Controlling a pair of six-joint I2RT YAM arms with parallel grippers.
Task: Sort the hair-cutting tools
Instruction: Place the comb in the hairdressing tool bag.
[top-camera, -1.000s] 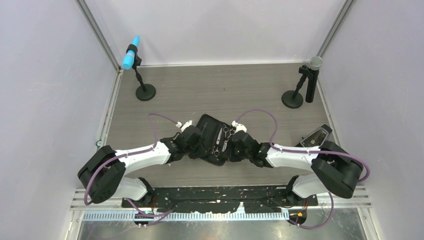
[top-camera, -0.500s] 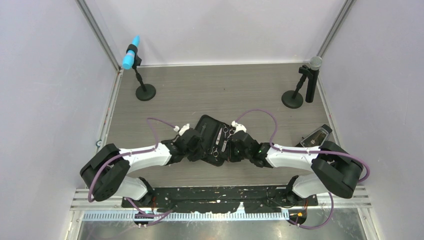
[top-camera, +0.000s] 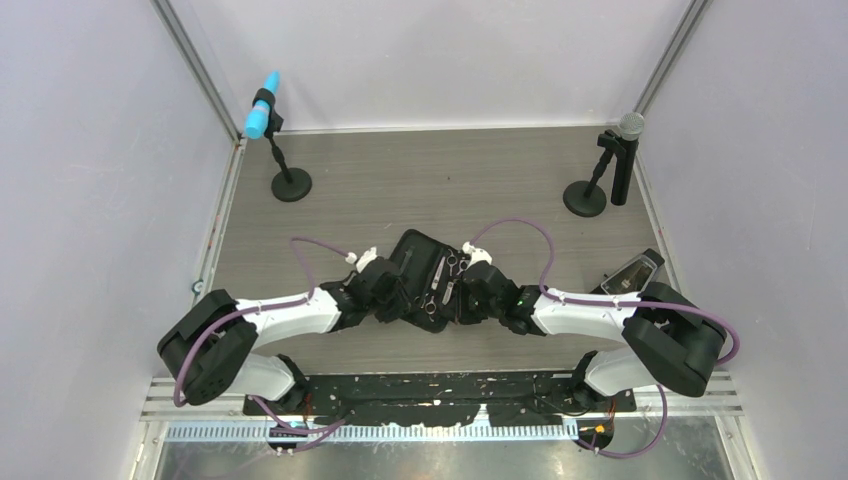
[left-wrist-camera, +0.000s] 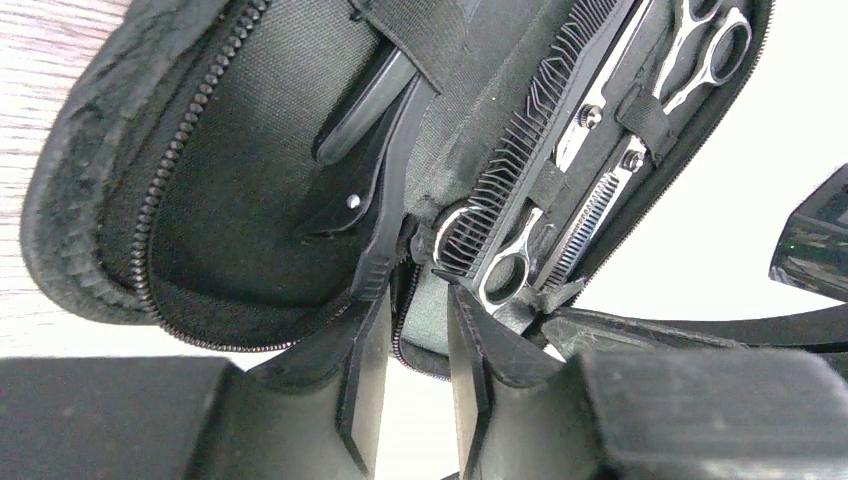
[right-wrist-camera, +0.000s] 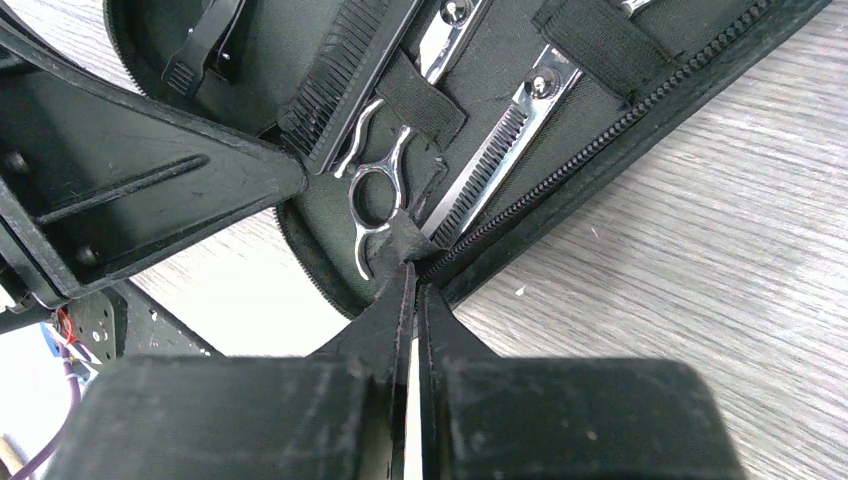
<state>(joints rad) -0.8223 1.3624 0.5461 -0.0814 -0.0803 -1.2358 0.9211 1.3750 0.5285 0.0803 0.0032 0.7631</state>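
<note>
My left claw (left-wrist-camera: 415, 297) and right claw (right-wrist-camera: 411, 268) crowd the black fabric zip case (top-camera: 412, 245). Beyond it, the grey wood-grain bench (top-camera: 430, 185) lies open to two black-based microphone stands (top-camera: 291, 184) (top-camera: 585, 198).

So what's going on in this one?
Both arms work at the near edge of the open zip case. The right gripper is shut on its rim, right by the scissors. The left gripper stands slightly open next to a black clip. The scissors and comb lie under straps inside the case.
</note>
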